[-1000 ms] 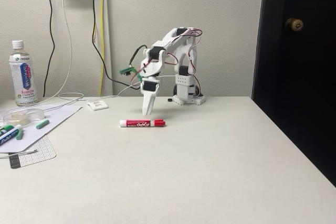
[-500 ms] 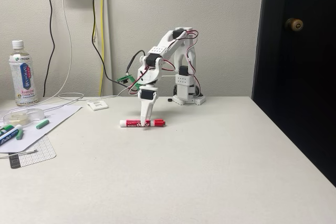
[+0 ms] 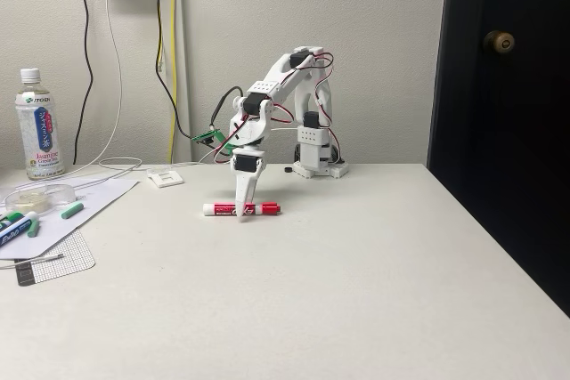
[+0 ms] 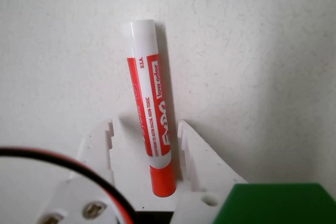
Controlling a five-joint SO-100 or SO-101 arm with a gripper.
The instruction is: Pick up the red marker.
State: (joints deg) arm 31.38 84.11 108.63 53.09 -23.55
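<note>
— How do we read the fixed view?
— Evenly lit and sharp; the surface (image 3: 356, 291) looks pale, the door (image 3: 503, 113) nearly black.
— And the wrist view?
— Bright, with a soft shadow right of the red marker (image 4: 152, 108); the near foreground blurs.

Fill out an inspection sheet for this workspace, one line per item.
Surface: pale table, bare around the marker.
Job's things: red marker lying flat, cap to the right in the fixed view.
Clutter: tea bottle, paper with other markers and a clear dish, far left.
Grippers: gripper down over the marker, one finger each side, a gap visible, not closed.
Cables: wall cables behind; arm wiring.
Surroundings: dark door with knob, at right.
</note>
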